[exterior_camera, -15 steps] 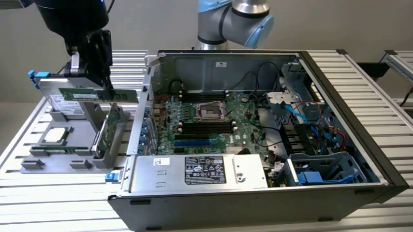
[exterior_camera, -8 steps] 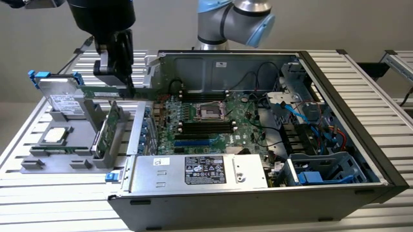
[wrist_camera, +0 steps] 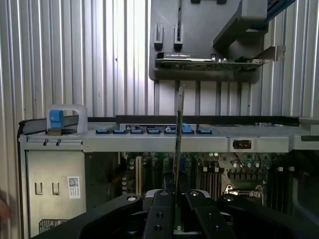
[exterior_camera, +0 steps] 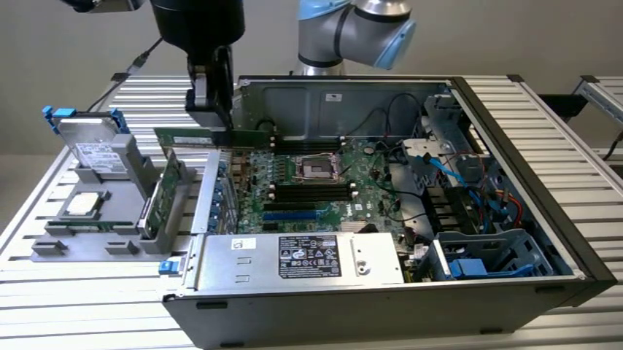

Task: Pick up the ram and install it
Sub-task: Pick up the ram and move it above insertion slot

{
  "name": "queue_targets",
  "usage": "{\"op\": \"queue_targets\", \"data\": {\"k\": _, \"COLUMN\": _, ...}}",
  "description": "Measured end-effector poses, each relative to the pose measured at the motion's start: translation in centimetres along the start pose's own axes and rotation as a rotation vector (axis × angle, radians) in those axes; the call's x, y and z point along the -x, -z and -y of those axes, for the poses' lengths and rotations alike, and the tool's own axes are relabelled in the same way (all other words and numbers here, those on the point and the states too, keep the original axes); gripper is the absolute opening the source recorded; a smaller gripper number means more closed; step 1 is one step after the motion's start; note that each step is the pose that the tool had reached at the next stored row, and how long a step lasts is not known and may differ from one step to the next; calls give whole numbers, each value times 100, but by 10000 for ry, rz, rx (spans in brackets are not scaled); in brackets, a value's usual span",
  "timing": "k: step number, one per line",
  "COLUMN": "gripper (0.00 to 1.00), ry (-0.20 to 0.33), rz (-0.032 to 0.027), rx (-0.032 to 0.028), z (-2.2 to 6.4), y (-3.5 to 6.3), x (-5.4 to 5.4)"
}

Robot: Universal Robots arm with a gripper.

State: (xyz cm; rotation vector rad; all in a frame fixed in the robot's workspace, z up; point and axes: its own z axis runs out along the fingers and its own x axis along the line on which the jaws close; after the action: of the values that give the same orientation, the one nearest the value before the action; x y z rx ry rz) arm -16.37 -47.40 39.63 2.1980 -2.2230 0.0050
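The ram (exterior_camera: 182, 137) is a long green stick held level in the air, over the left wall of the open computer case (exterior_camera: 506, 153), as the exterior view shows it. My gripper (exterior_camera: 210, 122) hangs from the black wrist and is shut on the ram's middle. In the wrist view the ram (wrist_camera: 179, 129) shows edge-on as a thin strip rising from between the black fingers (wrist_camera: 160, 209) of the gripper (wrist_camera: 175, 196). The motherboard (exterior_camera: 365, 182) lies inside the case, its black memory slots (exterior_camera: 309, 192) to the exterior view's right of the ram and lower.
A grey holder (exterior_camera: 93, 244) on the exterior view's left carries a silver drive with blue clips (exterior_camera: 90, 146), a green card with bracket (exterior_camera: 172, 193) and a chip (exterior_camera: 84, 204). The power supply (exterior_camera: 302, 259) fills the case's near side; cables and a drive cage (exterior_camera: 486, 255) crowd its right.
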Motion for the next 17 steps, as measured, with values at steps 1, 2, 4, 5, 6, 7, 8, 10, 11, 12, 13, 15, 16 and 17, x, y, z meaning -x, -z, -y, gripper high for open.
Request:
{"op": "queue_targets", "data": {"k": 1, "gripper": 13, "ry": 0, "rz": 4, "rx": 0, "z": 45, "y": 0, "x": 3}}
{"op": "queue_targets", "data": {"k": 2, "gripper": 13, "ry": 2, "rz": 7, "rx": 0, "z": 93, "y": 1, "x": 6}}
{"op": "queue_targets", "data": {"k": 4, "gripper": 13, "ry": 3, "rz": 12, "rx": 0, "z": 182, "y": 2, "x": 13}}
{"op": "queue_targets", "data": {"k": 5, "gripper": 13, "ry": 2, "rz": 16, "rx": 0, "z": 227, "y": 2, "x": 16}}
{"op": "queue_targets", "data": {"k": 6, "gripper": 13, "ry": 5, "rz": 19, "rx": -1, "z": 274, "y": 2, "x": 20}}
{"op": "queue_targets", "data": {"k": 7, "gripper": 13, "ry": 5, "rz": 21, "rx": 0, "z": 319, "y": 3, "x": 23}}
{"op": "queue_targets", "data": {"k": 8, "gripper": 13, "ry": 5, "rz": 23, "rx": 0, "z": 362, "y": 3, "x": 26}}
{"op": "queue_targets", "data": {"k": 10, "gripper": 13, "ry": 7, "rz": 26, "rx": 0, "z": 456, "y": 5, "x": 34}}
{"op": "queue_targets", "data": {"k": 11, "gripper": 13, "ry": 7, "rz": 28, "rx": 0, "z": 500, "y": 5, "x": 37}}
{"op": "queue_targets", "data": {"k": 12, "gripper": 13, "ry": 7, "rz": 30, "rx": -1, "z": 545, "y": 5, "x": 41}}
{"op": "queue_targets", "data": {"k": 13, "gripper": 13, "ry": 9, "rz": 30, "rx": 0, "z": 708, "y": 7, "x": 59}}
{"op": "queue_targets", "data": {"k": 15, "gripper": 13, "ry": 9, "rz": 31, "rx": 0, "z": 788, "y": 7, "x": 85}}
{"op": "queue_targets", "data": {"k": 16, "gripper": 13, "ry": 10, "rz": 32, "rx": -1, "z": 824, "y": 4, "x": 109}}
{"op": "queue_targets", "data": {"k": 17, "gripper": 13, "ry": 10, "rz": 30, "rx": 0, "z": 855, "y": 1, "x": 140}}
